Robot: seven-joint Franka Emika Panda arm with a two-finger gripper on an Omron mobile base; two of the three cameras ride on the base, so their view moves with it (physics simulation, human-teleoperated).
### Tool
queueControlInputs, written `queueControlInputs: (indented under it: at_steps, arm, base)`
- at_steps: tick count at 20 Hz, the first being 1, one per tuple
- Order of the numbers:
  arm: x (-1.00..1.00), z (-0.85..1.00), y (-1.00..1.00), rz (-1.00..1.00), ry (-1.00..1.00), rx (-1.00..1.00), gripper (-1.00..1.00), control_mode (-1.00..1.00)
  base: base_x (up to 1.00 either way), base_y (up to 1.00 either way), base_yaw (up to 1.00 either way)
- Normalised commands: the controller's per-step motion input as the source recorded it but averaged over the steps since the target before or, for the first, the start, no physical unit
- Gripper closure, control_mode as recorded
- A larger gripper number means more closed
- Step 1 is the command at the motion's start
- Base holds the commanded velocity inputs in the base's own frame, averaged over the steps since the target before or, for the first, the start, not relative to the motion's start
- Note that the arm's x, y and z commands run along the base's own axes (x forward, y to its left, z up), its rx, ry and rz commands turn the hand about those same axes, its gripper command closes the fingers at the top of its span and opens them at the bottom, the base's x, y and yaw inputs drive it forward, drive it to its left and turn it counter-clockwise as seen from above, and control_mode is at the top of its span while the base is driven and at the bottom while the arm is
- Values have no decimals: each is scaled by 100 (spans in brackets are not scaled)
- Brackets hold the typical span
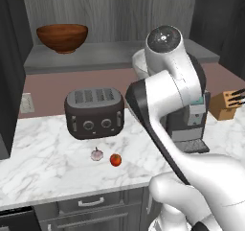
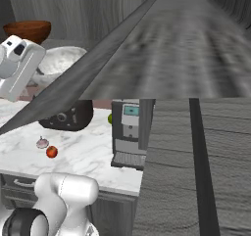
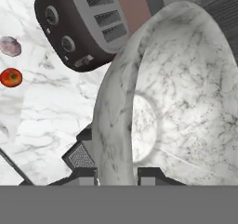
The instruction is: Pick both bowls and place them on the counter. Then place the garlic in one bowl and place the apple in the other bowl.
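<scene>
The gripper is clamping the rim of the white marbled bowl, one dark fingertip sitting on the outside of the wall and the other on the inside, so the bowl is hanging off the counter rather than resting on anything. In the hand view the bowl is standing nearly on edge, its rim running from the fingertips up toward the top of the picture and its open hollow facing to the right; since that camera rolls with the hand, I cannot tell how far the bowl is tilting in the room. In the left base view a pale curve of the same bowl is peeking out just left of the arm's upper joint, at about shelf height. The brown wooden bowl is sitting upright, mouth up, on the grey shelf above the toaster. On the marble counter, in front of the toaster, the garlic and the apple are lying just beside each other, apart, the garlic on the left with its pointed tip sticking upward. A coffee machine is standing to the right, and a knife block is sitting beyond it.
</scene>
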Motion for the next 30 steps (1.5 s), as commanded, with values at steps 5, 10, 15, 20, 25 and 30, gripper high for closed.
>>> queueControlInputs:
  at_steps: [5,10,15,20,25,30]
  arm:
    - [-49,-63,17,0,5,-3,100,-100]
    - [-7,-53,21,0,5,-1,100,-100]
    - [8,-36,7,0,5,0,100,-100]
    - [37,-32,4,0,9,0,100,-100]
    - [50,-41,2,-2,13,0,100,-100]
    - [24,-50,0,-1,14,-1,100,-100]
  base:
    - [0,0,0]
    - [0,0,0]
    - [0,0,0]
    - [0,0,0]
    - [0,0,0]
    - [0,0,0]
